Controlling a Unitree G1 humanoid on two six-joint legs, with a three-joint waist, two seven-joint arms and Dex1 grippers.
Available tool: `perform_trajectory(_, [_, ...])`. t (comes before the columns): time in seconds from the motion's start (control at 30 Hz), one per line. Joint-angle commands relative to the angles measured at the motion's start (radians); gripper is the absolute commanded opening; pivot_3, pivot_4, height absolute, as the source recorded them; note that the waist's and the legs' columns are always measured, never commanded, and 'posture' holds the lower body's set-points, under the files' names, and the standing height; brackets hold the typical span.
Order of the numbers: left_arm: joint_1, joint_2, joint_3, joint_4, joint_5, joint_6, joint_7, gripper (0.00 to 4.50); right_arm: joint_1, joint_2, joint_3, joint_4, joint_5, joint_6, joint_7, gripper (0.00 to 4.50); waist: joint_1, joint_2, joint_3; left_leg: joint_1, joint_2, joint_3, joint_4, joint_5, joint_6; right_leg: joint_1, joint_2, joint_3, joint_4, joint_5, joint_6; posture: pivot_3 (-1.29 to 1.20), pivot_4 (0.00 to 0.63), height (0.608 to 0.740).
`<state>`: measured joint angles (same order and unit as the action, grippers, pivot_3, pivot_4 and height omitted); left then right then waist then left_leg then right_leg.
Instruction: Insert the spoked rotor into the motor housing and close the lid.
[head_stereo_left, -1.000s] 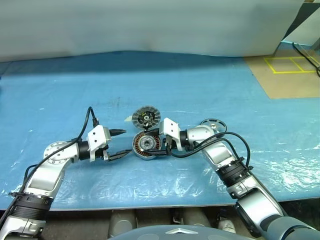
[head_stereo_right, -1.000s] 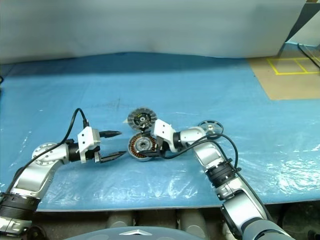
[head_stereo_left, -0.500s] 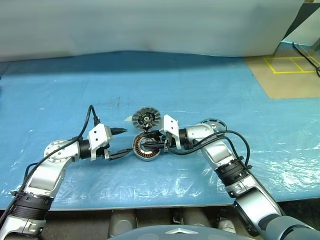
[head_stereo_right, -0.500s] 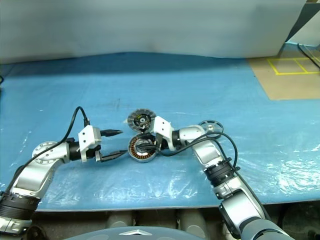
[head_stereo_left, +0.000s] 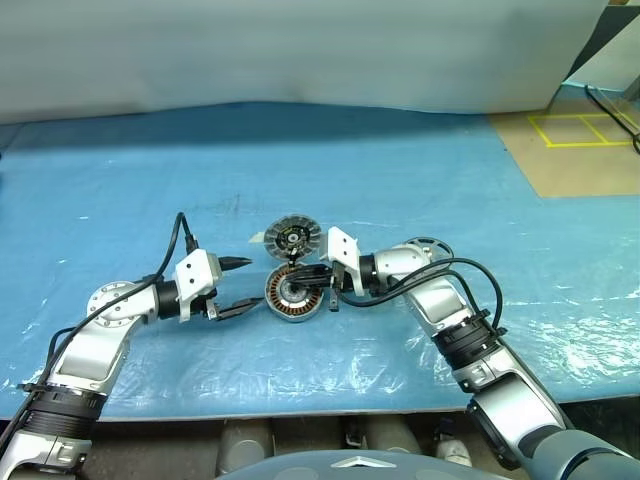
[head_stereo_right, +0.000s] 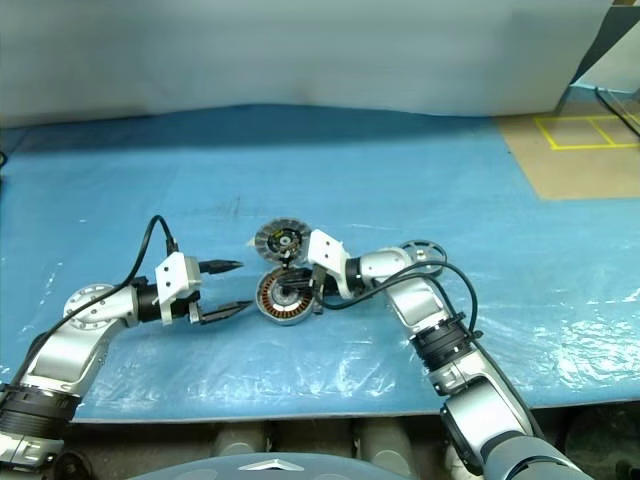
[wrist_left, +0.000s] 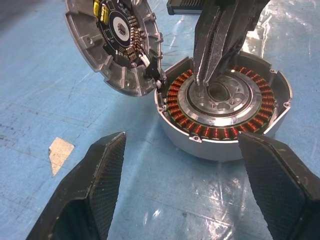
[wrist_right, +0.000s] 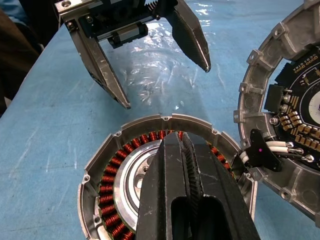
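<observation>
Three task parts are lying on the bench, which is covered with a blue sheet, and none of them is assembled yet. The motor housing is sitting open-side up near the middle of the bench, its copper windings and pale hub exposed. The lid is lying just behind the housing, touching or nearly touching its rim, with its circuit side facing up in the left wrist view; a short white lead appears to be linking the two parts. The spoked rotor is resting on the bench well to the right of the housing, partly hidden behind the right forearm, and nothing is gripping it. The right gripper is reaching in from the right over the housing with its fingers clenched together; their tips are resting at the edge of the hub, and they are not grasping any loose part as far as the views show. The left gripper is hovering just left of the housing with its fingers released and spread wide, not touching anything. Judged from this layout, the task is standing at an early stage: rotor pickup, rotor insertion into the housing and lid closure are all remaining. The right gripper is probably steadying or probing the hub.
</observation>
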<state>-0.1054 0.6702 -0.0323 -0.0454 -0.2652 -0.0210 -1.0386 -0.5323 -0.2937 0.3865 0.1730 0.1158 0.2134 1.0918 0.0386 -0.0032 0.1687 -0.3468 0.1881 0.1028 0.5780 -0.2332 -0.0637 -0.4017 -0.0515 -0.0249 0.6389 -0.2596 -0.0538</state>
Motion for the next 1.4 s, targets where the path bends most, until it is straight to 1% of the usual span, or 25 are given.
perform_trajectory(0.03, [0.002,0.004,0.019,-0.004,-0.001,-0.026,0.002,3.73,-0.017,-0.008,0.008,-0.037,-0.019,-0.010,-0.007,0.04,0.000,0.000,0.000,0.000,0.000,0.000,0.000,0.000,0.000,0.000,0.000,0.000,0.000,0.000,0.000,0.00,0.150,0.740])
perform_trajectory(0.17, [0.005,0.005,0.020,-0.003,0.000,-0.031,0.004,3.73,-0.012,-0.009,0.013,-0.025,-0.025,-0.024,-0.003,0.04,0.000,0.000,0.000,0.000,0.000,0.000,0.000,0.000,0.000,0.000,0.000,0.000,0.000,0.000,0.000,0.00,0.150,0.740])
perform_trajectory(0.7, [-0.001,0.013,0.020,-0.041,-0.007,0.007,0.009,3.73,-0.039,-0.019,0.037,0.175,-0.110,-0.174,-0.004,0.04,0.000,0.000,0.000,0.003,0.000,0.000,0.000,0.000,-0.003,0.002,0.000,0.000,0.001,-0.001,-0.001,0.00,0.150,0.740])
perform_trajectory(0.8, [0.001,0.013,0.019,-0.053,-0.009,0.017,0.011,3.73,-0.028,-0.023,0.048,0.172,-0.121,-0.194,-0.003,0.04,0.000,0.000,0.000,0.003,0.000,0.000,0.001,0.000,-0.003,0.003,0.000,0.000,0.001,-0.002,-0.004,0.00,0.150,0.740])
perform_trajectory(1.0, [0.002,0.011,0.019,-0.071,-0.009,0.035,0.015,3.73,-0.012,-0.028,0.059,0.132,-0.111,-0.189,0.022,0.04,0.000,0.000,0.000,0.004,0.000,0.000,0.001,0.001,-0.002,0.004,0.000,0.001,0.000,-0.002,-0.004,0.00,0.150,0.740])
perform_trajectory(1.17, [-0.001,0.008,0.019,-0.043,-0.004,0.018,0.008,3.73,-0.020,-0.018,0.019,0.079,-0.036,-0.154,0.058,0.04,0.000,0.000,0.000,0.003,0.000,0.000,0.001,0.001,-0.001,0.004,0.000,0.000,0.000,-0.002,-0.003,0.00,0.150,0.740])
perform_trajectory(1.4, [-0.002,0.004,0.017,0.006,0.001,-0.023,-0.003,3.73,-0.038,-0.011,-0.004,0.040,0.002,-0.120,0.077,0.04,-0.001,0.000,0.000,0.002,0.000,0.000,0.001,0.001,-0.001,0.002,0.000,0.000,0.000,-0.001,-0.002,0.00,0.150,0.740])
